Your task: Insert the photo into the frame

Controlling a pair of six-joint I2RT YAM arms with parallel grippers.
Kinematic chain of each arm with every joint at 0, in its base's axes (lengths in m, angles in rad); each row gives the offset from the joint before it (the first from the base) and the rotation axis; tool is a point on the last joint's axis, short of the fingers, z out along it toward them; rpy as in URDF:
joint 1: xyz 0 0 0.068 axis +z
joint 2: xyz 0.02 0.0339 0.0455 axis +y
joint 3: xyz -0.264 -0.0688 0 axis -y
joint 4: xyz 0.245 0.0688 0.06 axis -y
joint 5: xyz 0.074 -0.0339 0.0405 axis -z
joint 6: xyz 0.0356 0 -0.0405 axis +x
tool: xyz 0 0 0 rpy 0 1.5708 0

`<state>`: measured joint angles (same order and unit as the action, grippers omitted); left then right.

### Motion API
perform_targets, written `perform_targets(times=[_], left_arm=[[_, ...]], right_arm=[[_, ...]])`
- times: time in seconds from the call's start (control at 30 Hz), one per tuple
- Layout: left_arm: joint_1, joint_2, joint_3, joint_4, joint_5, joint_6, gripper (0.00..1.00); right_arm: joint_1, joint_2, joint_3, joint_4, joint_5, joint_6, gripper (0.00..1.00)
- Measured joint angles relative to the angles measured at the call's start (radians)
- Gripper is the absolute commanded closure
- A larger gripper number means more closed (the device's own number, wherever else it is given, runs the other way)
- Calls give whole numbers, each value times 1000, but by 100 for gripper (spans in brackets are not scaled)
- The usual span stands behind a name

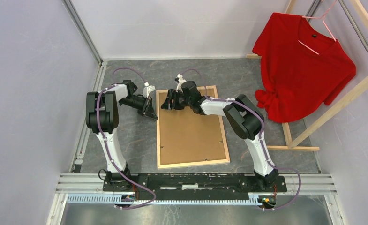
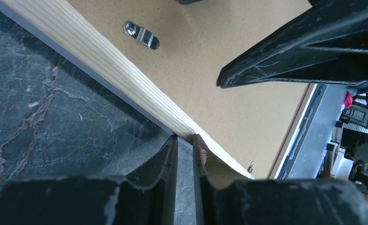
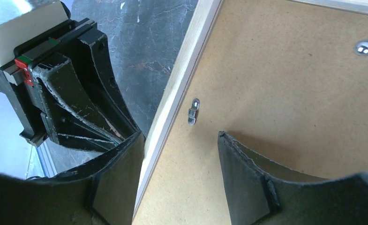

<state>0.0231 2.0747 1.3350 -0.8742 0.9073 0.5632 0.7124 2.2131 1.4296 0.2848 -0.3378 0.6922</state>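
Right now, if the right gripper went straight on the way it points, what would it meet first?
Probably the frame's wooden rail, lying between the right gripper's open fingers; depth is unclear.

overhead — wrists close, sharing frame (image 2: 102,58)

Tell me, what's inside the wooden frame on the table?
A brown backing board fills the frame, with small metal clips near its rails. Anything under the board is covered, so whether the photo is there cannot be seen.
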Motion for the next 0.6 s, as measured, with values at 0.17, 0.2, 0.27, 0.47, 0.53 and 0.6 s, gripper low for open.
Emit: perform_targets(times=[0.17,0.2,0.27,0.47,0.53,0.6], left_arm=[[2,0,-4,4,5,0,77],[2,0,-6,6,8,0,78],[3,0,-7,7,10,-1,78],[3,0,-11,11,14,-2,78],[4,0,-13,13,16,-2,78],[4,0,-13,13,17,-1,78]], right_arm=[[6,40,42,11,-10,15,36],[8,47,50,14,-12,19,36],[10,55,57,20,-19,23,37],[18,74,68,45,-26,40,39],[20,77,69,52,-28,46,40],[22,81,71,57,-29,50,40]])
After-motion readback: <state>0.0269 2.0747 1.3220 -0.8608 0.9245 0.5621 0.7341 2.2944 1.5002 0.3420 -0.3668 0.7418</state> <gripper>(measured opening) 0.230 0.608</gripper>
